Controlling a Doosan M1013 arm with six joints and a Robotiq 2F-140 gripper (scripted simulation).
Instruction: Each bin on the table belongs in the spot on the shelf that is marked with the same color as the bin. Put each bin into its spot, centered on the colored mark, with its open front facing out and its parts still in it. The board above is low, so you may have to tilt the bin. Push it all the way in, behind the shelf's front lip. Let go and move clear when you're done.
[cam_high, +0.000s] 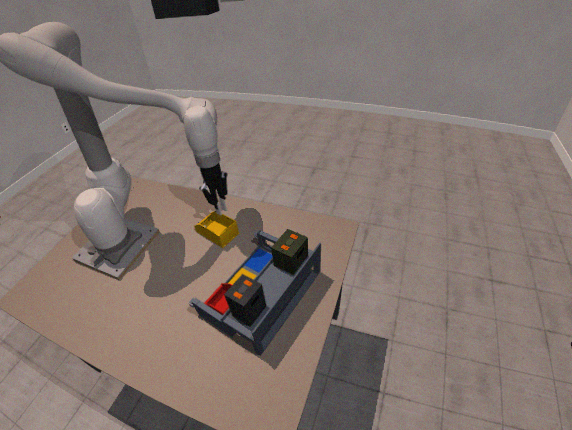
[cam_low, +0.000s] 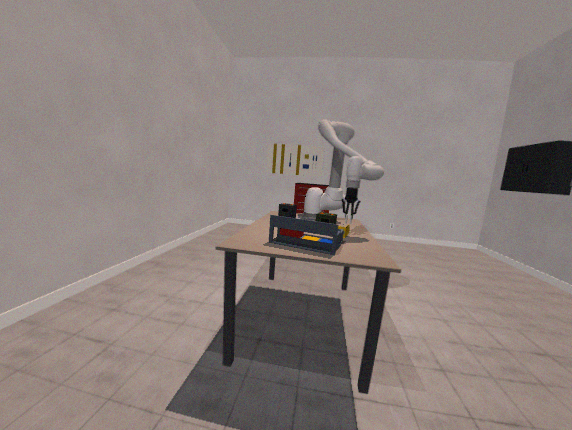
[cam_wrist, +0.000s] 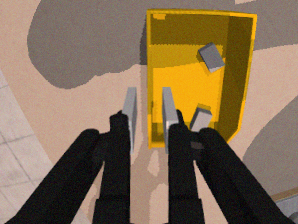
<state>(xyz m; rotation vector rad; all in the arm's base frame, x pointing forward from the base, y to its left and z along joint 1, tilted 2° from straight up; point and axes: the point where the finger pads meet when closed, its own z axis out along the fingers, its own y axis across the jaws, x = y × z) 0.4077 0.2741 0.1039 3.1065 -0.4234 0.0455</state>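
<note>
The yellow bin (cam_high: 227, 237) (cam_low: 345, 231) (cam_wrist: 185, 90) stands on the table beside the shelf; two grey parts (cam_wrist: 211, 57) (cam_wrist: 201, 118) lie in it. My gripper (cam_high: 220, 210) (cam_low: 349, 220) (cam_wrist: 149, 100) points down just above the bin's side wall. Its fingers are a small way apart and hold nothing; in the wrist view the wall's top edge lines up with the gap between them. The red bin (cam_high: 215, 298) (cam_low: 290, 233) is in the shelf (cam_high: 281, 286) (cam_low: 305, 223); its parts are not visible. The yellow mark (cam_high: 243, 272) (cam_low: 311, 238) and blue mark (cam_high: 258, 260) (cam_low: 326, 240) are uncovered.
A dark green box (cam_high: 290, 252) (cam_low: 326, 218) and a dark grey box (cam_high: 245, 302) (cam_low: 287, 210) with orange patches stand on the shelf's upper board. The shelf has raised end walls. The robot's base plate (cam_high: 142, 240) is on the table behind the bin.
</note>
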